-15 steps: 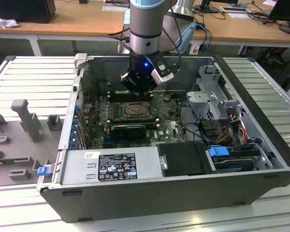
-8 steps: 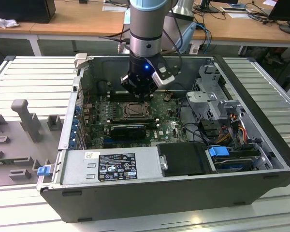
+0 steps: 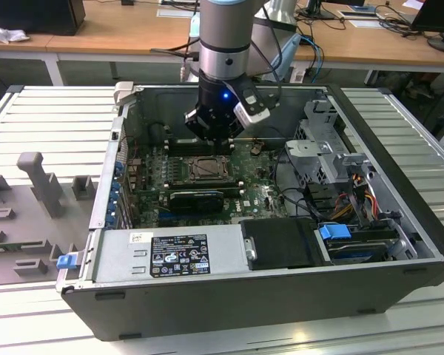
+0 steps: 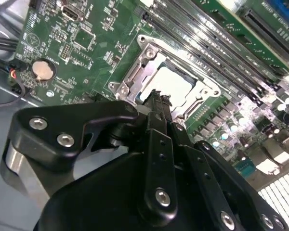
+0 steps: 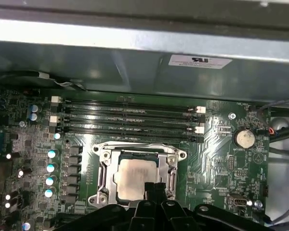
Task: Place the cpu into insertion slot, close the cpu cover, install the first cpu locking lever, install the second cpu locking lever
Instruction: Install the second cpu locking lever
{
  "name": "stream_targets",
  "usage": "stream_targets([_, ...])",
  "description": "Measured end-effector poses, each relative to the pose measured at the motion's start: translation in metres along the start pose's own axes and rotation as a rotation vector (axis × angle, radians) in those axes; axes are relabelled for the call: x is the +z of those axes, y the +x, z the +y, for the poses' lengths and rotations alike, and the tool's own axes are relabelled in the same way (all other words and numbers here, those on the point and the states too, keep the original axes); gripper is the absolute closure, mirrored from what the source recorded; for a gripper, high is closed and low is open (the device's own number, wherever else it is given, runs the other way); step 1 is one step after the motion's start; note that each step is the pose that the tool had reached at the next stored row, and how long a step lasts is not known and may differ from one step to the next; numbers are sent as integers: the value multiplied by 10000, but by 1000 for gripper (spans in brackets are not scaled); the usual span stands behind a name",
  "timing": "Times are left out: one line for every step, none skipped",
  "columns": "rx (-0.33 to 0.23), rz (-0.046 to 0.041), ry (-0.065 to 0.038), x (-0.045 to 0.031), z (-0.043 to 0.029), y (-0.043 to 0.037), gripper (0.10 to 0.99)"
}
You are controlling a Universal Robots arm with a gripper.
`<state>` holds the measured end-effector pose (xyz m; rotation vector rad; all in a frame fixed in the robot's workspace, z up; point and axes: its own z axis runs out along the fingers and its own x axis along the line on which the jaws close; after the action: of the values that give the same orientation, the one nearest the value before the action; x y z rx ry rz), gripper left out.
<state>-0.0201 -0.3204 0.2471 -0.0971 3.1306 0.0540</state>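
The black pincer has its two slim fingertips pressed together, holding nothing, and it hangs just above the near edge of the cpu, a small pale beige-silver square chip with a flat metal top. That chip lies flat inside the insertion slot, a square socket with a dark rim, directly below and just beyond the pincer tips in both wrist views. Around the chip sits the cpu cover, a thin dull grey steel frame with a square window, lying down over the socket so the chip's top shows through its opening. Farther from the pincer, long black memory slots run side by side across the green motherboard. In the exterior view the arm reaches down into the open dark grey computer case, which rests on a ribbed grey desk.
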Motion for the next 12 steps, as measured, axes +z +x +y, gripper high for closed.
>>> stream_targets([2,0,-1,-1,-15,1,980])
stream_targets([2,-1,-1,-1,-42,3,980])
stream_targets([2,0,0,-2,-75,5,980])
stream_targets([2,1,2,-3,-120,8,980])
stream_targets([1,1,-1,-1,-190,12,980])
stream_targets([1,3,0,0,-226,14,980])
stream_targets([1,17,-1,5,-263,16,980])
stream_targets([4,82,-14,15,-308,20,980])
stream_targets([6,125,-70,18,-321,20,980])
stream_targets([7,153,-128,21,-330,21,980])
stream_targets([8,169,-157,50,-363,23,980])
stream_targets([8,169,-181,68,-410,27,980])
